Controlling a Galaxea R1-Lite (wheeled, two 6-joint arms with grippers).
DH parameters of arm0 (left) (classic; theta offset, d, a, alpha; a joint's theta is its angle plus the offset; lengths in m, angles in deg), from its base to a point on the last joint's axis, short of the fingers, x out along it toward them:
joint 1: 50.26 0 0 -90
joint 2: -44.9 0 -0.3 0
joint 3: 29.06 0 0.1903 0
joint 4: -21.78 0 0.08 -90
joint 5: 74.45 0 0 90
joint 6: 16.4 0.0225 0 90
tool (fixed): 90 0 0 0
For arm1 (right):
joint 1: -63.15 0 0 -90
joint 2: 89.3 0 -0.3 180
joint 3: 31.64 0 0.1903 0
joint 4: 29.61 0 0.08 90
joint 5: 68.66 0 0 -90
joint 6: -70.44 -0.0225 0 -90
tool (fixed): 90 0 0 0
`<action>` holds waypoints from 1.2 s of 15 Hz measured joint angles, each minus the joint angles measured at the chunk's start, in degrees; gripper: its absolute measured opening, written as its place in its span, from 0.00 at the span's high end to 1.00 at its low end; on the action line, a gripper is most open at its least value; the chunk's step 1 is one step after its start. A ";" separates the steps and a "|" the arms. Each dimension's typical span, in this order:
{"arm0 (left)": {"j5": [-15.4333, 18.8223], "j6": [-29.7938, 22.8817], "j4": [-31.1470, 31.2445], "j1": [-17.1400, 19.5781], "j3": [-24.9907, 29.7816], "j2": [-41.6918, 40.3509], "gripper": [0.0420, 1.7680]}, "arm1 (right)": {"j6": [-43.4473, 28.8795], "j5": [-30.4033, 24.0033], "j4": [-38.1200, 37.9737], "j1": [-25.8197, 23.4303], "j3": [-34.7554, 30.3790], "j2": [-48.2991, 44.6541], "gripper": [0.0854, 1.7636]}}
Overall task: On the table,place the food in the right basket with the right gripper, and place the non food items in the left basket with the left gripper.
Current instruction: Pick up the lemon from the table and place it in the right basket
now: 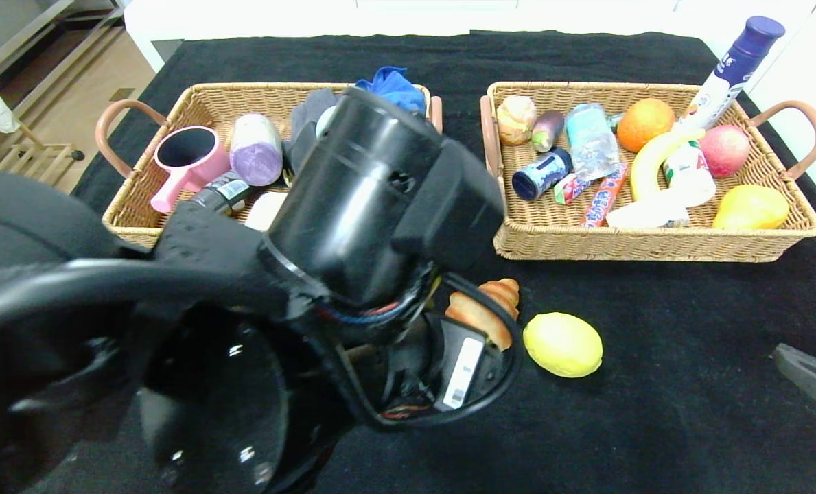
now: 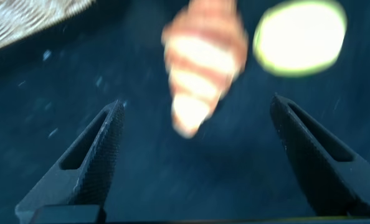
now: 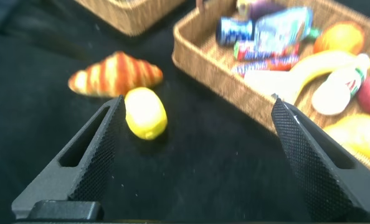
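Nearest to you, the left arm point(image 1: 353, 226) fills the lower left of the head view and hides much of the table point(image 1: 655, 412) beneath it. The left gripper point(image 2: 197, 162) itself is concealed there; its wrist view shows the two fingers point(image 2: 91, 155) spread wide with nothing between them, above the black cloth. That wrist view is blurred.

Just beyond the arm, the croissant point(image 1: 486, 305) lies on the table, its near end cut off by the arm's cable loop. The lemon point(image 1: 563, 344) rests just beside it on the robot's right, apart from it.

At the right edge of the head view only a grey sliver of the right gripper point(image 3: 194, 155) shows. Its wrist view shows the fingers point(image 3: 309, 155) released and empty, over the cloth near the lemon.

Farther back, the left basket point(image 1: 133, 226) holds a pink mug point(image 1: 187, 161) and a purple roll point(image 1: 255, 149); the arm blocks its right half. The right basket point(image 1: 648, 243) holds a banana point(image 1: 644, 161), an orange point(image 1: 644, 123), an apple point(image 1: 725, 149) and packets too small to identify.
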 joint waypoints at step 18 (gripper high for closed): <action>12.71 32.71 -37.62 10.39 43.25 -29.31 0.04 | -6.86 10.11 0.00 10.33 2.54 14.19 0.03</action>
